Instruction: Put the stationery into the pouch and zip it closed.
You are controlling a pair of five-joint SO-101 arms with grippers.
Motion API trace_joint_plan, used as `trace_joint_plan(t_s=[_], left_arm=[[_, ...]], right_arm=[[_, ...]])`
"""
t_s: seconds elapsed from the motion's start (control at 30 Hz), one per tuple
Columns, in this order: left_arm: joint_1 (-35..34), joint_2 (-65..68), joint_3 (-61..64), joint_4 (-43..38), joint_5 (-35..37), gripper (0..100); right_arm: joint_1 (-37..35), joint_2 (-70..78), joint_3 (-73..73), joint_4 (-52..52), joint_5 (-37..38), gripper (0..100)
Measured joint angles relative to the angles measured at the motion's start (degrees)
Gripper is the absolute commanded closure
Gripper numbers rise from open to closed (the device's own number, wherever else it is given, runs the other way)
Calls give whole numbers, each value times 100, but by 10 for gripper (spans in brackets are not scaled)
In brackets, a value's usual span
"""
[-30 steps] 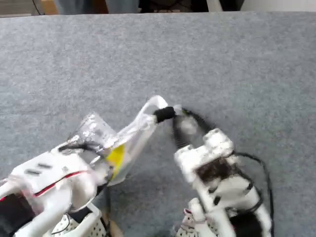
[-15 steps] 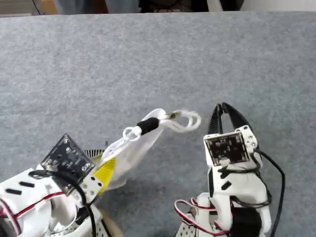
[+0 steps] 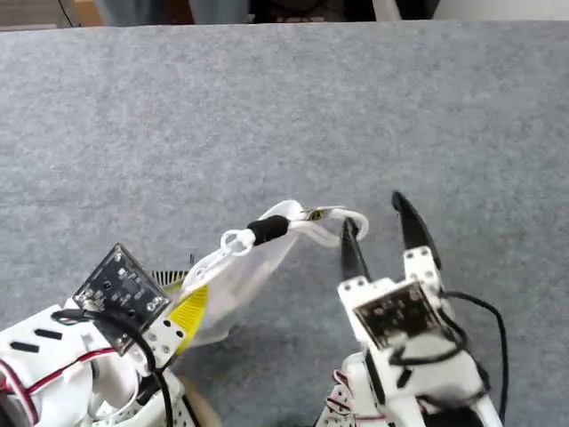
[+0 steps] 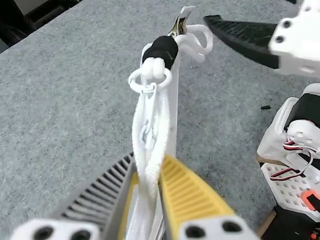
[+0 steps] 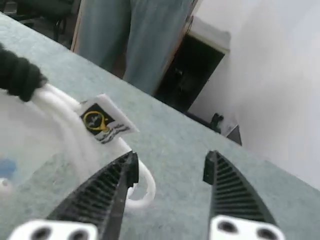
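My left tool is clenched on the white zip edge of the clear plastic pouch, which stretches from it across the grey felt worktop toward my right tool. That one is spread wide and grips nothing, one black finger just beside the pouch's white cord loop.

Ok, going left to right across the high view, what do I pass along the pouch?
the left gripper, clamped on the pouch's end → pouch → black band on its white strap → small tag → right gripper, open
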Motion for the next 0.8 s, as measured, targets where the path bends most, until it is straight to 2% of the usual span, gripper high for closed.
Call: trace_joint_plan(t_s=[0.13,0.27,0.4,0.57,0.8], left_arm=[[-9,-18,141,-53,0,972],[-9,-18,176,-62,0,972],[158,-35,352,-79,-44,972],[862,-53,571,-97,-334,972],[1178,-62,888,-105,-756,972]], right_arm=[[-149,0,-835,527,-44,766],[-914,-18,-1222,554,-237,766],[-1837,-18,-976,475,-695,766],[-2426,9,-220,369,-765,766],[-2602,53,0,-44,-756,766]])
